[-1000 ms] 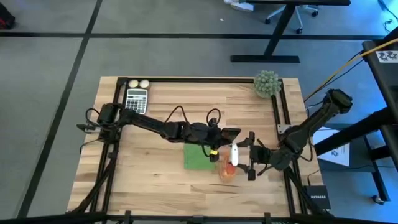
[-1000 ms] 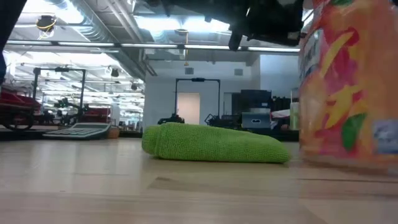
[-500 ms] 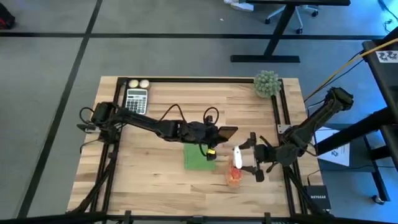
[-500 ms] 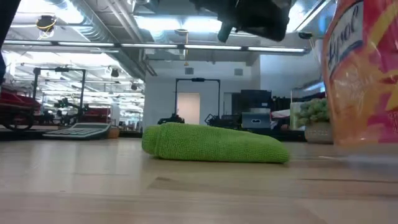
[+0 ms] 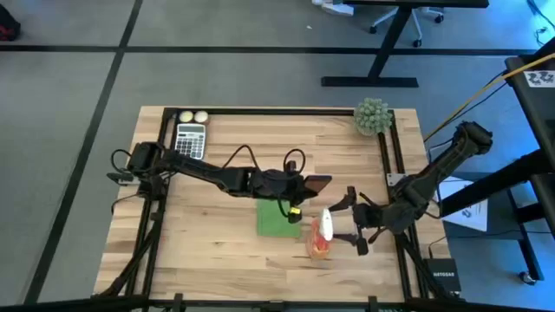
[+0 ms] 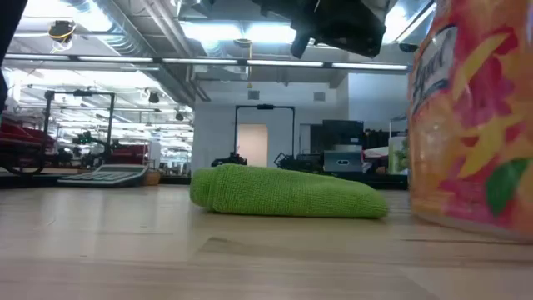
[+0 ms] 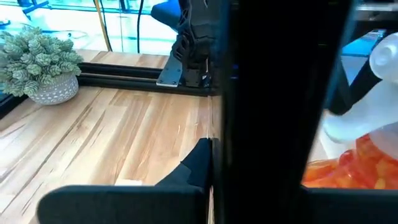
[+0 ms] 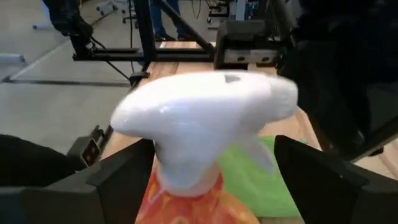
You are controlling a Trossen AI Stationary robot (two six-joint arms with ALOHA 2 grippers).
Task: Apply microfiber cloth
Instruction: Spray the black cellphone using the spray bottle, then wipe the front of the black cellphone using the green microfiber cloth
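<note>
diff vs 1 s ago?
The spray bottle slid toward the table's right edge, then partway back toward the microfiber cloth; the right gripper moved with it, fingers either side of its neck. The left gripper hardly moved above the cloth, which lay unmoved.

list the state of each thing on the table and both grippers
microfiber cloth: folded, lying flat on the table, not held
spray bottle: upright between the right gripper's fingers
right gripper: open around the spray bottle's neck
left gripper: above the cloth's edge
calculator: flat at the far left corner
plant: upright
</note>
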